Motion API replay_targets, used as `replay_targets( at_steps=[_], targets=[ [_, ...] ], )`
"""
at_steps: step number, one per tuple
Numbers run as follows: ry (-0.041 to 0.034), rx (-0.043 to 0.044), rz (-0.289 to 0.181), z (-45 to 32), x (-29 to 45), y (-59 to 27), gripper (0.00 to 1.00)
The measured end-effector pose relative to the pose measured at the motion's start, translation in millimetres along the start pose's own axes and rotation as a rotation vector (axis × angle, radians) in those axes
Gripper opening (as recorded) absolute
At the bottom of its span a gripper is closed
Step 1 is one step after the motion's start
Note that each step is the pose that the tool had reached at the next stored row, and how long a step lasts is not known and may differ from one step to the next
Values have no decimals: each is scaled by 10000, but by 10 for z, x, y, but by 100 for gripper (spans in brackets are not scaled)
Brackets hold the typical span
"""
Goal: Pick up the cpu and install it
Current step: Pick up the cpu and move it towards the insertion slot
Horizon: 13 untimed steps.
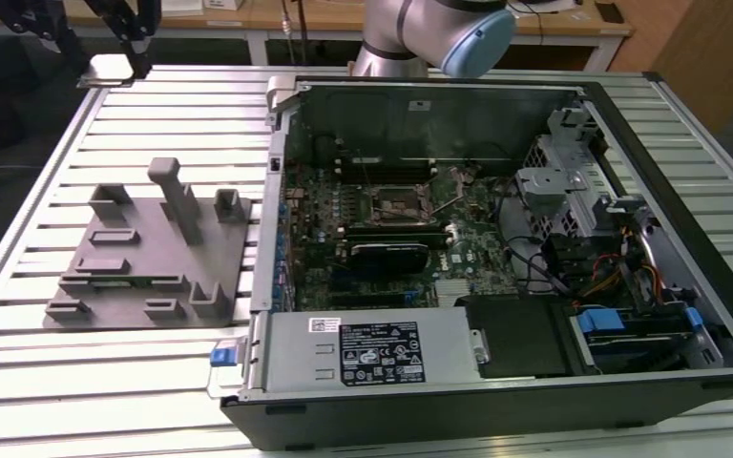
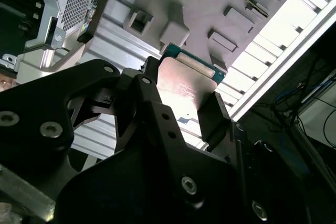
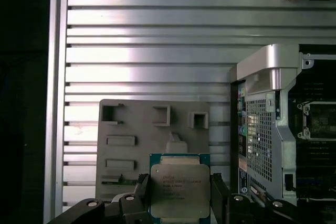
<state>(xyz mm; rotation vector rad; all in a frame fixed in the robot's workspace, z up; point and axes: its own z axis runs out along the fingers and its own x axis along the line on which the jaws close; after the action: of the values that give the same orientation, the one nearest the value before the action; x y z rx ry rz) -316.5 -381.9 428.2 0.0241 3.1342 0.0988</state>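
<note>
black claw [image 2: 181,103] is clamped on two opposite edges of the cpu [image 3: 180,182], holding it above the bench [image 3: 157,24], apart from the grey fixture plate [image 3: 131,129]. keeping it level and square should suit the socket [image 1: 401,202] inside the open computer case [image 1: 494,105].

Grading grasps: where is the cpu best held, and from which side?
By two opposite edges of the cpu, coming down square onto its metal top. It is thin and flat, so probably only its straight parallel sides give purchase. The first wrist view shows that hold: the fingers flank it edge to edge, top face bare.
</note>
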Motion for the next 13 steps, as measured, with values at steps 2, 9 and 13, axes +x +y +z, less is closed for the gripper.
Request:
replay_targets(
  at_steps=[2,9,13],
  targets=[
    [0,0,0,0,-19,4,54],
    [0,0,0,2,-82,19,54],
    [0,0,0,2,-117,27,54]
  ],
)
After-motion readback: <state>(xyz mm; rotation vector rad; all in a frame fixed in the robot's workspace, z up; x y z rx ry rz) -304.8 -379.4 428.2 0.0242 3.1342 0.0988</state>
